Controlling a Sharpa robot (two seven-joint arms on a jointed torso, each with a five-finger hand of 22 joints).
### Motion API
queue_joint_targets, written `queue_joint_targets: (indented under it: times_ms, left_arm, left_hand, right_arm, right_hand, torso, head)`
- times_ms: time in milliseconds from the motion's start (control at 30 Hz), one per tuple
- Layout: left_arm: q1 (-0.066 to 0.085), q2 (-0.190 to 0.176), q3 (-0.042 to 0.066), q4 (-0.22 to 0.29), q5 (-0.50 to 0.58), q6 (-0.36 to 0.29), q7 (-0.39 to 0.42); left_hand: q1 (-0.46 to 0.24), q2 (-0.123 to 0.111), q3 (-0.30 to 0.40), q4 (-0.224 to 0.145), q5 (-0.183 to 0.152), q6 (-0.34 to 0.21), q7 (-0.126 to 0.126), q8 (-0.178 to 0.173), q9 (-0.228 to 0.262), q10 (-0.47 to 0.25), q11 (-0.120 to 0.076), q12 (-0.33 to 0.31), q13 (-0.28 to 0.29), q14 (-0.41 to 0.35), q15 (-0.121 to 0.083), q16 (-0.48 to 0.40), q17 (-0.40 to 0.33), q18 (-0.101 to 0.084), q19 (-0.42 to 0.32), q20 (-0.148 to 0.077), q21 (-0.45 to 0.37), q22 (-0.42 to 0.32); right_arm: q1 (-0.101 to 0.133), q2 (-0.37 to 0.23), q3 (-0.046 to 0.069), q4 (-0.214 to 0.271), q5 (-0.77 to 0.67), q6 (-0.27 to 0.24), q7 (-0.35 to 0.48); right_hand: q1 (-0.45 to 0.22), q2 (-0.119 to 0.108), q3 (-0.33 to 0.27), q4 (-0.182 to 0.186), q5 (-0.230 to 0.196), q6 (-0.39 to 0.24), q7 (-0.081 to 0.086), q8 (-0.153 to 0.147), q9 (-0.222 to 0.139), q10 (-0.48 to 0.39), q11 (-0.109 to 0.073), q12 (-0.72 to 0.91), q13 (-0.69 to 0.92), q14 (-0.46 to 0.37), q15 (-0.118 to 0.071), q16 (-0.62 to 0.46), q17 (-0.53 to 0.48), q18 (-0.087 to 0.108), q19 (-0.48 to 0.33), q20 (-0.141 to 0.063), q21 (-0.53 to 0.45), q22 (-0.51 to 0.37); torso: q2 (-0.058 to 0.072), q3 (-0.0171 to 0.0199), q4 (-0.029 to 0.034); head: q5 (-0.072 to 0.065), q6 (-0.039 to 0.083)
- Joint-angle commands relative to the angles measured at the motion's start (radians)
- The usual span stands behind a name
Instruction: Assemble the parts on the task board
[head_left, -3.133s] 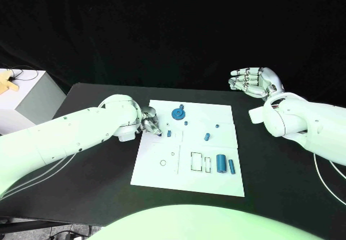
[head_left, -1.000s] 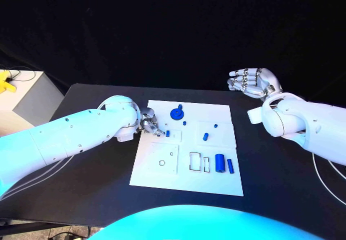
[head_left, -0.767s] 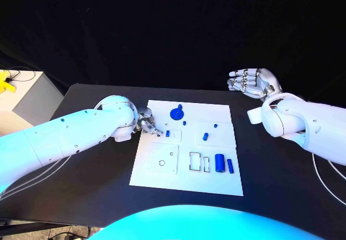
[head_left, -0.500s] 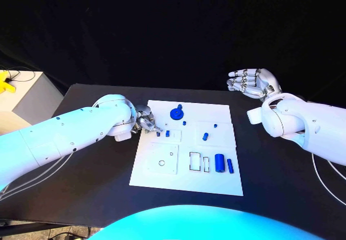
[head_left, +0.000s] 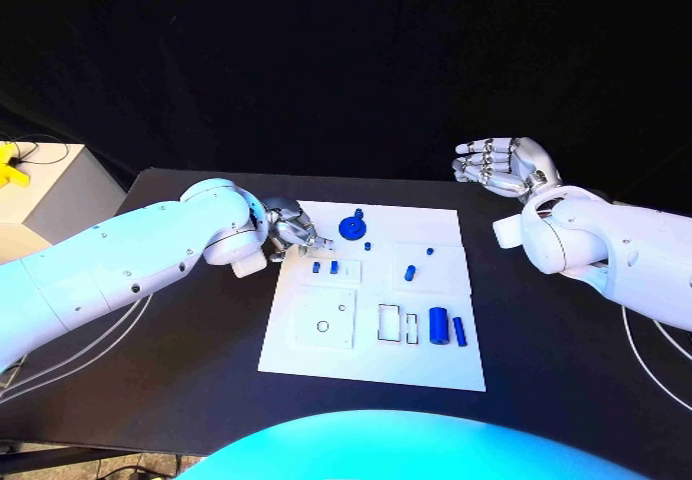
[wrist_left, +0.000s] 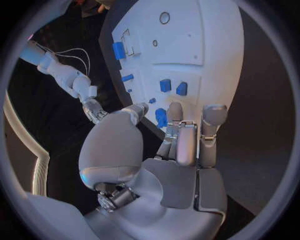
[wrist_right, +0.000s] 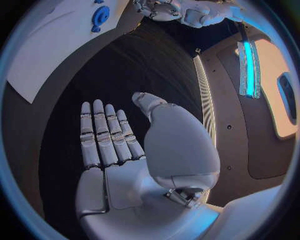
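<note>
Task board (head_left: 378, 350), flat white plate, lies mid-table (head_left: 188, 360). Left hand (head_left: 293, 225) has lifted back from the board's left edge, fingers curled on nothing; two small blue blocks (head_left: 325, 267) now sit there side by side. Left wrist view shows both blocks (wrist_left: 172, 86) clear of the fingertips (wrist_left: 175, 111). Right hand (head_left: 498, 163) stays raised, fingers apart, empty

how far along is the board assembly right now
Early. On the task board two small blue parts stand by the left hand, which holds nothing. The right hand is open, off the board. The blue disc, two cylinders and outlined slots look unfinished.
</note>
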Motion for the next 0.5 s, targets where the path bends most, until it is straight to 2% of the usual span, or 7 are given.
queue_joint_targets:
  times_ms: [33,100,167,233,300,400,500]
  left_arm:
    - [-0.001,0.005,0.002,-0.003,0.075,-0.059,0.108]
    - [-0.001,0.010,0.002,-0.007,0.060,-0.082,0.149]
    - [-0.001,0.019,0.000,-0.013,0.019,-0.126,0.227]
    - [-0.001,0.031,-0.005,-0.021,-0.051,-0.174,0.315]
    - [-0.001,0.046,-0.013,-0.030,-0.134,-0.216,0.392]
    - [0.000,0.062,-0.027,-0.039,-0.232,-0.263,0.462]
    - [0.000,0.083,-0.042,-0.056,-0.320,-0.311,0.518]
  left_hand:
    - [0.017,0.003,-0.009,0.001,-0.005,-0.023,0.007,-0.010,-0.017,-0.020,0.006,0.003,-0.008,-0.015,0.007,-0.014,0.013,0.013,-0.017,0.005,-0.021,-0.026]
    - [0.057,0.011,-0.002,-0.003,-0.003,-0.039,0.017,-0.025,-0.042,-0.051,0.015,-0.009,-0.022,-0.053,0.015,-0.049,-0.041,0.026,-0.057,0.012,-0.072,-0.093]
    - [0.160,0.021,0.038,-0.011,-0.001,-0.042,0.032,-0.050,-0.088,-0.115,0.034,-0.061,-0.064,-0.151,0.028,-0.141,-0.167,0.048,-0.144,0.026,-0.185,-0.229]
    - [0.257,0.014,0.084,-0.033,0.001,-0.030,0.037,-0.073,-0.133,-0.149,0.037,-0.107,-0.109,-0.244,0.037,-0.224,-0.285,0.053,-0.174,0.034,-0.226,-0.262]
    - [0.326,-0.005,0.127,-0.068,-0.003,-0.017,0.039,-0.103,-0.182,-0.167,0.044,-0.150,-0.154,-0.341,0.042,-0.298,-0.385,0.051,-0.204,0.040,-0.259,-0.278]
    - [0.328,-0.050,0.125,-0.071,-0.011,0.022,0.040,-0.135,-0.242,-0.175,0.052,-0.214,-0.219,-0.436,0.049,-0.371,-0.482,0.051,-0.237,0.048,-0.301,-0.300]
    - [0.343,-0.071,0.115,-0.088,-0.015,0.046,0.030,-0.177,-0.302,-0.156,0.045,-0.265,-0.276,-0.447,0.046,-0.383,-0.521,0.052,-0.237,0.047,-0.325,-0.315]
  right_arm:
    - [-0.001,0.000,0.000,0.001,-0.001,0.012,0.007]
    - [-0.001,0.000,0.000,0.001,-0.001,0.012,0.007]
    - [-0.001,0.000,0.000,0.001,-0.001,0.012,0.007]
    - [-0.001,0.001,0.000,0.001,-0.001,0.012,0.008]
    - [-0.001,0.001,0.000,0.001,-0.001,0.012,0.008]
    - [-0.001,0.002,0.000,0.000,-0.001,0.011,0.009]
    - [-0.001,0.002,0.000,0.000,-0.001,0.010,0.009]
  right_hand:
    - [-0.004,0.003,0.002,-0.006,0.005,0.007,0.074,-0.005,-0.001,0.007,0.002,-0.003,-0.001,-0.001,-0.001,-0.001,-0.001,0.004,-0.005,0.000,-0.001,-0.001]
    - [-0.004,0.003,0.002,-0.006,0.005,0.007,0.074,-0.005,-0.001,0.007,0.002,-0.003,-0.001,-0.001,-0.001,-0.001,-0.001,0.004,-0.005,0.000,-0.001,-0.001]
    - [-0.004,0.003,0.002,-0.006,0.005,0.007,0.074,-0.005,-0.001,0.007,0.002,-0.003,-0.001,-0.001,-0.001,-0.001,-0.001,0.004,-0.005,0.000,-0.001,-0.001]
    - [-0.004,0.004,0.003,-0.008,0.006,0.008,0.073,-0.006,-0.002,0.008,0.002,-0.004,0.000,0.000,-0.001,-0.001,-0.003,0.005,-0.005,0.000,-0.001,-0.001]
    - [-0.004,0.004,0.003,-0.008,0.006,0.008,0.073,-0.006,-0.002,0.008,0.002,-0.004,0.000,0.000,-0.001,-0.001,-0.003,0.005,-0.005,0.000,-0.001,-0.001]
    - [-0.004,0.004,0.003,-0.008,0.006,0.009,0.073,-0.006,-0.002,0.008,0.002,-0.004,0.000,0.000,-0.001,-0.001,-0.003,0.005,-0.005,0.000,-0.001,-0.001]
    - [-0.003,0.005,0.004,-0.009,0.006,0.009,0.072,-0.005,-0.002,0.009,0.001,-0.004,0.000,0.000,-0.001,-0.001,-0.004,0.005,-0.005,0.000,-0.001,-0.001]
  torso:
    - [0.000,-0.0003,-0.0001]
    - [0.000,-0.0001,0.0000]
    - [0.000,-0.0004,0.0007]
    - [0.000,-0.0002,0.0005]
    - [0.000,-0.0006,0.0003]
    - [0.001,-0.0016,-0.0014]
    - [0.002,-0.0015,-0.0011]
  head:
    - [-0.003,0.000]
    - [-0.003,0.000]
    - [-0.004,0.000]
    - [-0.006,0.000]
    - [-0.012,0.000]
    - [-0.017,0.000]
    - [-0.022,0.000]
